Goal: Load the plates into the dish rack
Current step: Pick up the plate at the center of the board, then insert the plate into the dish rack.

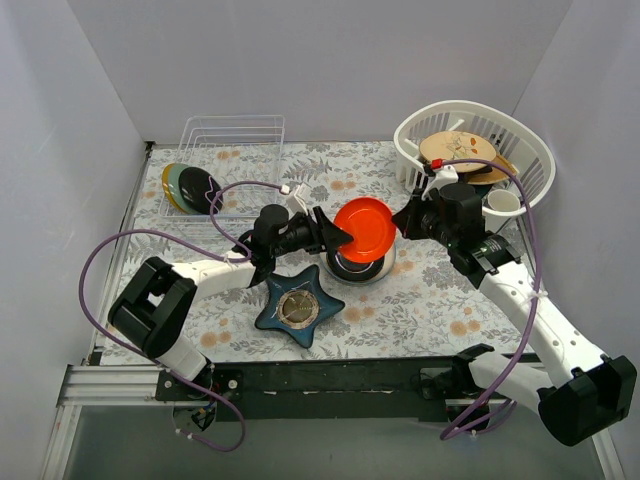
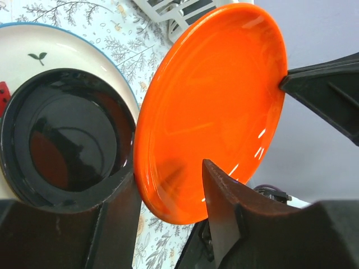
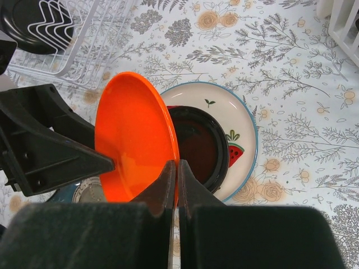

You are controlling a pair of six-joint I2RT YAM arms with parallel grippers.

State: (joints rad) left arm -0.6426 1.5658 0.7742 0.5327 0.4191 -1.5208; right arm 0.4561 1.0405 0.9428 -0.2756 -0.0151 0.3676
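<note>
An orange-red plate (image 1: 362,228) (image 2: 213,112) (image 3: 134,140) hangs on edge above the middle of the table. My right gripper (image 1: 408,222) (image 3: 176,168) is shut on its right rim. My left gripper (image 1: 335,235) (image 2: 168,179) is at the opposite rim, open, one finger behind the plate and one in front, close to it. The clear wire dish rack (image 1: 232,125) (image 3: 84,50) stands at the back left. A yellow plate and a dark teal plate (image 1: 190,188) stand upright in its left end.
Under the held plate a black bowl (image 3: 199,145) sits on a watermelon-painted plate (image 3: 241,129). A dark blue star-shaped dish (image 1: 298,308) lies near the front. A white slotted basket (image 1: 470,150) with dishes and a white mug (image 1: 503,203) are at the back right.
</note>
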